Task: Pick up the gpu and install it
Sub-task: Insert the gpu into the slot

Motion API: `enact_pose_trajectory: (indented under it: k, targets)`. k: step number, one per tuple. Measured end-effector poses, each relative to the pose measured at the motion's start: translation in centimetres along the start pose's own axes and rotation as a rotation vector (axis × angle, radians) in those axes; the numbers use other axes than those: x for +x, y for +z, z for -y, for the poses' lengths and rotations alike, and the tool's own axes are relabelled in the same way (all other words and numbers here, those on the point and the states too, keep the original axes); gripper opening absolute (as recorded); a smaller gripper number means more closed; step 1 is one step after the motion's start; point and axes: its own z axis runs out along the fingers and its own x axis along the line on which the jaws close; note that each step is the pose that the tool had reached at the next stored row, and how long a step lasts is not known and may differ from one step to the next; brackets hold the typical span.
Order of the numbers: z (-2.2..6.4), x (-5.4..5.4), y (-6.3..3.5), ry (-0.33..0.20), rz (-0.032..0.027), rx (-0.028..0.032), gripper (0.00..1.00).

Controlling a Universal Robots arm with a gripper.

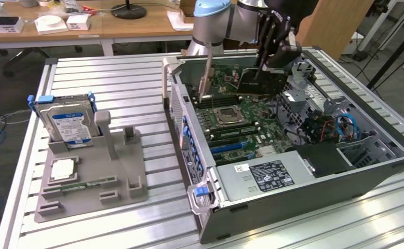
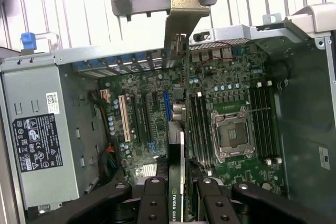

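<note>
Black gpu [image 1: 261, 83], silver bracket [image 1: 203, 85] at its 9 o'clock end, hangs clamped between the gripper's [image 2: 181, 200] fingers [image 2: 155, 200] over the open computer case's [image 1: 368, 171] motherboard [image 1: 257, 124].

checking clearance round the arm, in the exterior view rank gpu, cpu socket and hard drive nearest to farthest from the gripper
From the gripper:
1. gpu, clamped in it, over the open case.
2. cpu socket, inside the case.
3. hard drive, upright in the grey holder, at the exterior view's left.
</note>
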Motion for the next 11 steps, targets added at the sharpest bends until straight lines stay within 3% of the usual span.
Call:
enact_pose_trajectory:
  k: [11]
  targets:
    - [0.0, 0.0, 0.0, -0.038, -0.0017, -0.001, 0.26]
